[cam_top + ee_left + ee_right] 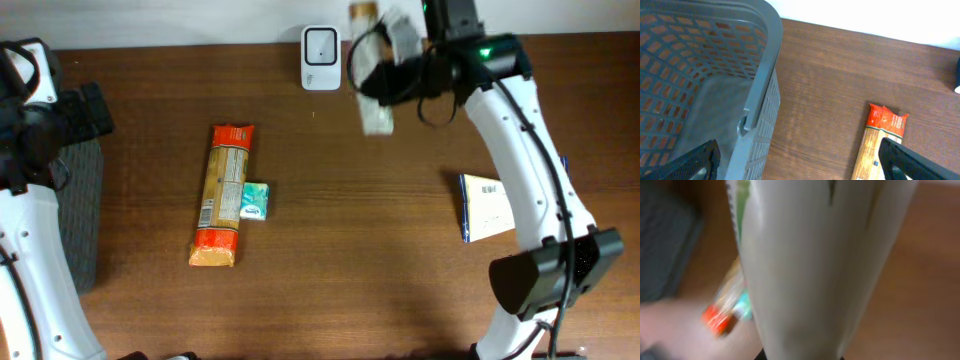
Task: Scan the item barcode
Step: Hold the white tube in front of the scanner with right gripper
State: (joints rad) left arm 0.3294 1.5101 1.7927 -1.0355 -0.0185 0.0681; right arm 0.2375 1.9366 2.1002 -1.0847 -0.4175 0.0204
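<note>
Right gripper clamped tight on pale long plastic packet, motion-blurred, held above table's far edge, just right of white barcode scanner. Right arm stretched forward from near-right base, wrist turned left. Left gripper gaped wide, empty, beside rim of grey perforated plastic basket. Orange pasta packet lay mid-table, small teal box touching it.

One scanner; right of it, one pale pouch. One grey basket, one pasta packet, one teal box, one blue-white packet.
</note>
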